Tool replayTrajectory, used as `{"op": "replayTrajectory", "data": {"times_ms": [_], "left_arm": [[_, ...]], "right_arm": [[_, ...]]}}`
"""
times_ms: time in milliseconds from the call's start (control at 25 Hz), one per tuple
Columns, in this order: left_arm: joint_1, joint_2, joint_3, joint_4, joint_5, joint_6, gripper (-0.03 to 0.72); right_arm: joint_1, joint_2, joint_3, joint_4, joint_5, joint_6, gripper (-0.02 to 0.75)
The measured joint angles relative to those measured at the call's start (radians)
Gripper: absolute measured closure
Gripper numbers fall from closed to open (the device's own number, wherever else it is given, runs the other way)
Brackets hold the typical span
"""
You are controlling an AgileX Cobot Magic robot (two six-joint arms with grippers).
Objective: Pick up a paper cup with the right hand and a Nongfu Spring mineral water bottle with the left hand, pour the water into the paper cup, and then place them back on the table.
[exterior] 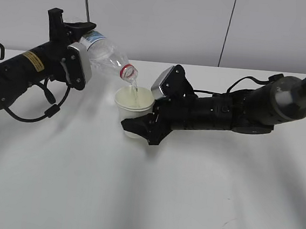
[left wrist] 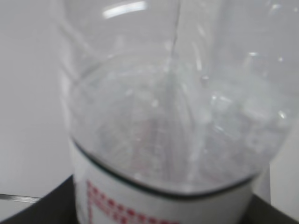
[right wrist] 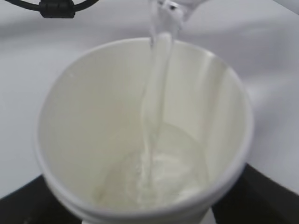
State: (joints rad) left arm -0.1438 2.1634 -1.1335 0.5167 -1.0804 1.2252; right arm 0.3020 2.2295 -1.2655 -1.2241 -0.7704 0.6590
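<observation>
Now, in the exterior view, we see the left hand (exterior: 83, 42) gripping the Nongfu Spring mineral water bottle (exterior: 107, 56), tilted mouth-down over the paper cup (exterior: 134, 106), which the right hand (exterior: 143, 127) clasps just above the table (exterior: 144, 200). From the left wrist, we see the bottle (left wrist: 168, 121) held close between dark jaws. From the right wrist, water streams into the cup (right wrist: 140, 140), gripped at its base.
</observation>
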Motion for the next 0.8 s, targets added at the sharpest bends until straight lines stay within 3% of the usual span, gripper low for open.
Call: {"op": "replayTrajectory", "data": {"times_ms": [800], "left_arm": [[0.000,0.000,0.000,0.000,-0.007,0.007,0.314]], "right_arm": [[0.000,0.000,0.000,-0.002,0.000,0.000,0.216]]}}
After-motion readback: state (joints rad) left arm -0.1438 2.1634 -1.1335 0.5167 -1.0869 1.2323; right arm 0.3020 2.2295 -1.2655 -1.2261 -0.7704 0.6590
